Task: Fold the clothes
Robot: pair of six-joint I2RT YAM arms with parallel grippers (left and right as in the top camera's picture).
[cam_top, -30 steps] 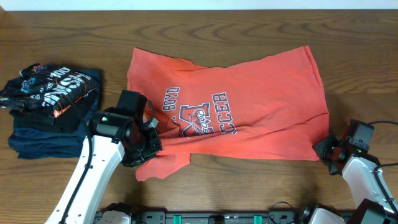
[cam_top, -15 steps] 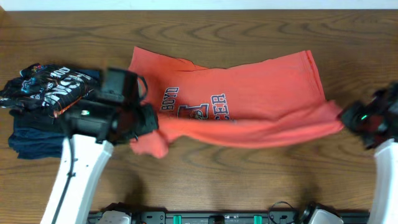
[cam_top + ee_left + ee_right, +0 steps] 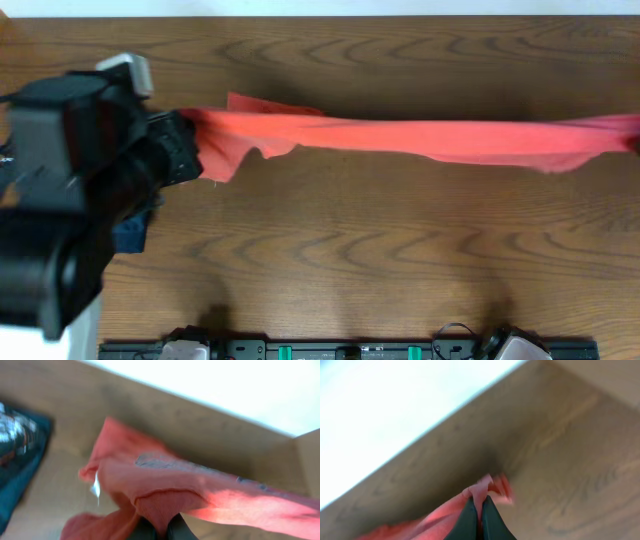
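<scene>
The orange-red T-shirt (image 3: 420,137) hangs stretched in the air as a long band across the table, lettering hidden in the overhead view. My left gripper (image 3: 185,135) is shut on its left end, raised high and close to the camera; in the left wrist view (image 3: 160,527) the cloth (image 3: 165,485) is pinched between the fingers and some print shows. My right gripper is at the right frame edge, out of the overhead view; in the right wrist view (image 3: 479,510) it is shut on the shirt's other end (image 3: 487,487).
The dark folded garments (image 3: 130,232) lie at the left, mostly hidden under my left arm; they also show in the left wrist view (image 3: 17,460). The wooden table (image 3: 360,260) lies below the stretched shirt.
Both grippers have lifted the shirt off the table and pulled apart, left arm rising toward the camera and right arm moving out of frame. The shirt went from lying flat to a taut band.
</scene>
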